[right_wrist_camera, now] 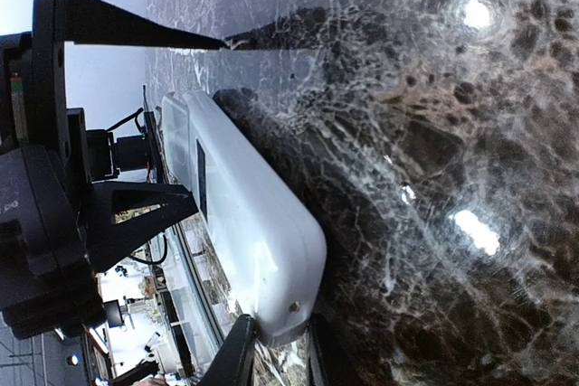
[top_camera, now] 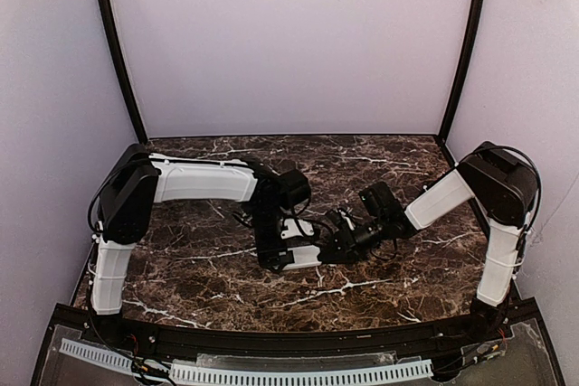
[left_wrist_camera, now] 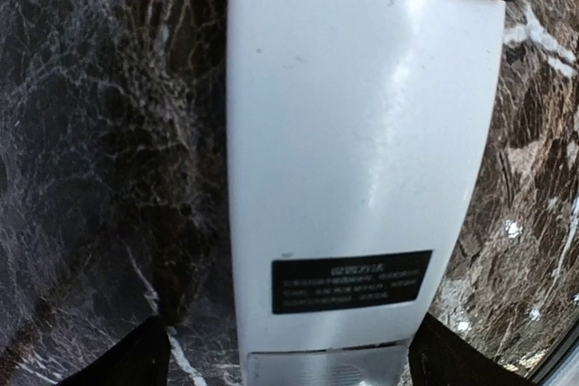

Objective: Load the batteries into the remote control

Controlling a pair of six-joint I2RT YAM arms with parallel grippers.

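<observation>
remote control (left_wrist_camera: 362,160) back-up on table (left_wrist_camera: 99,133) centre, left gripper (right_wrist_camera: 208,122) straddling its label end, fingers clear either side, right gripper (right_wrist_camera: 280,350) pinching the opposite end

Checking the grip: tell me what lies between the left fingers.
The remote, white back up, lies between the left fingers; the left wrist view shows it.

Dark brown marble-patterned bench (top_camera: 380,300), veined in white and glossy, with plain pale lilac walls (top_camera: 289,42) behind and beside it. Black posts (top_camera: 120,51) rise at the rear corners. Bright glare (right_wrist_camera: 477,14) spots the surface. A white slotted strip (top_camera: 298,374) lines the near edge.
</observation>
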